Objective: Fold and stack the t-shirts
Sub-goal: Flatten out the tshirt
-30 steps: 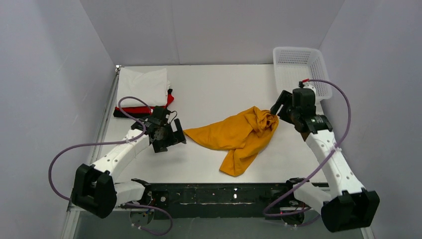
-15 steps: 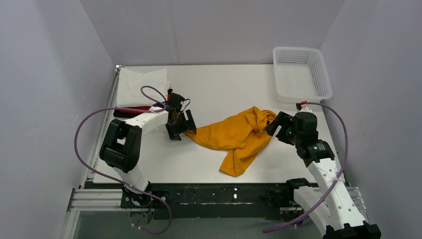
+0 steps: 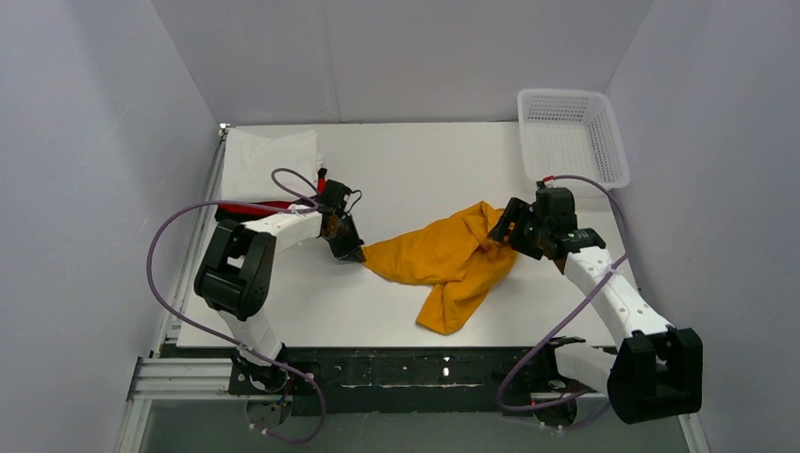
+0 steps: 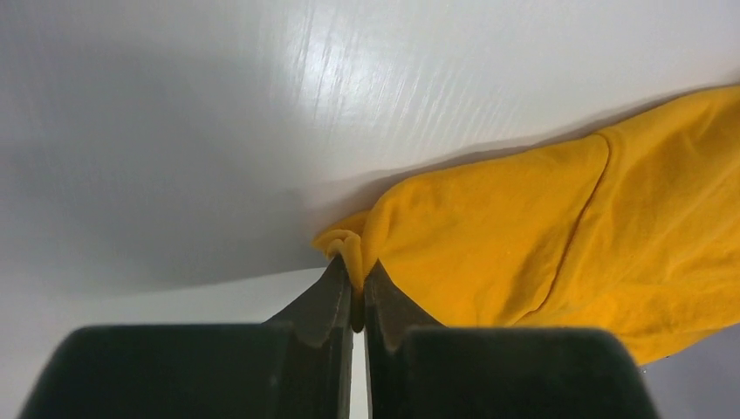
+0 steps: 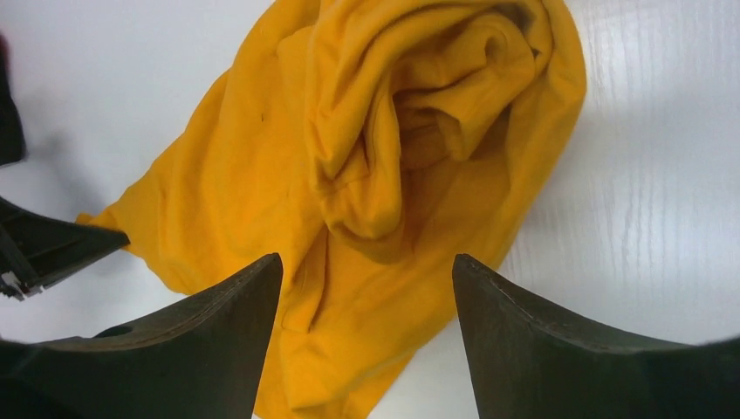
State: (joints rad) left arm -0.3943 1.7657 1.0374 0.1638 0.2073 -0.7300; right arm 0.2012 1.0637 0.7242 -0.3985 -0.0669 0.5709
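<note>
Left gripper (image 3: 351, 251), seen from above, is pinched shut on the left tip of the mustard t-shirt (image 3: 443, 262), which lies crumpled mid-tabletop (image 3: 415, 160). The right gripper (image 3: 505, 229) hangs with jaws apart over the shirt's bunched right end. A folded white t-shirt (image 3: 274, 159) tops a red t-shirt (image 3: 253, 207) at the far left corner, and a basket (image 3: 571, 142) sits at the far right. My left wrist view shows the fingers (image 4: 325, 301) clamping a small fold of cloth. My right wrist view shows both fingers spread wide above the bunch.
</note>
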